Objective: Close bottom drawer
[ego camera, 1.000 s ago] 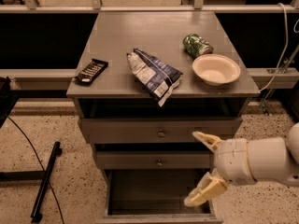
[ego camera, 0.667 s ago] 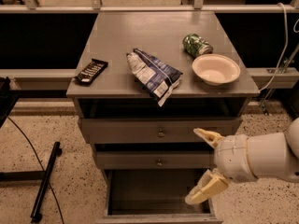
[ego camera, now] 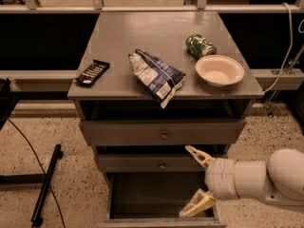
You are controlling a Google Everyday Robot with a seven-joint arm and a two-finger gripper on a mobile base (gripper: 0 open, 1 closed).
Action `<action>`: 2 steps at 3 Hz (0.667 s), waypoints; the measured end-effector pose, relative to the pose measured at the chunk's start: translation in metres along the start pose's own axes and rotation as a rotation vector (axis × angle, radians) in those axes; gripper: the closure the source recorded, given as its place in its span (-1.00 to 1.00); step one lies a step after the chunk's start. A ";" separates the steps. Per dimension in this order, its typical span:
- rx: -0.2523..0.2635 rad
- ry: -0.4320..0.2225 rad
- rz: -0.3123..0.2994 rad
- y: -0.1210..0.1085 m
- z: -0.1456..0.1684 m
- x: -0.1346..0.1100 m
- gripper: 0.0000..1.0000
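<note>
The bottom drawer (ego camera: 142, 194) of the grey cabinet is pulled out, and I look down into its dark inside; its front panel lies along the lower edge of the view. My gripper (ego camera: 195, 181) is open at the lower right. One cream finger (ego camera: 198, 156) is in front of the middle drawer (ego camera: 142, 164) and the other finger (ego camera: 199, 204) is over the open bottom drawer's right front corner. The white arm comes in from the right. The top drawer (ego camera: 161, 133) sits above, a little out.
On the cabinet top (ego camera: 118, 46) lie a black remote-like object (ego camera: 93, 72), a blue-white chip bag (ego camera: 156, 77), a green can (ego camera: 199, 45) on its side and a white bowl (ego camera: 219, 70). A black pole (ego camera: 46, 184) lies on the speckled floor at the left.
The gripper and arm have moved down and slightly to the left. The drawers have not moved.
</note>
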State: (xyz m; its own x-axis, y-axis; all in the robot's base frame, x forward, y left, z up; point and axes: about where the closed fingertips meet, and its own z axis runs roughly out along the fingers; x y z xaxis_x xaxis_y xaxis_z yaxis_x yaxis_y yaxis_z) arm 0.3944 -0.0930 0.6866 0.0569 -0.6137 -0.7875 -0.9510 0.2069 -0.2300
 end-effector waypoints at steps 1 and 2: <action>0.031 -0.048 -0.086 0.003 0.011 0.027 -1.00; 0.017 -0.054 -0.098 0.005 0.016 0.030 -1.00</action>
State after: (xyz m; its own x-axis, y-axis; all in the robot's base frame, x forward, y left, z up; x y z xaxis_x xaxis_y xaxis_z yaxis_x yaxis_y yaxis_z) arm 0.3963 -0.0982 0.6524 0.1664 -0.5894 -0.7905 -0.9349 0.1606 -0.3165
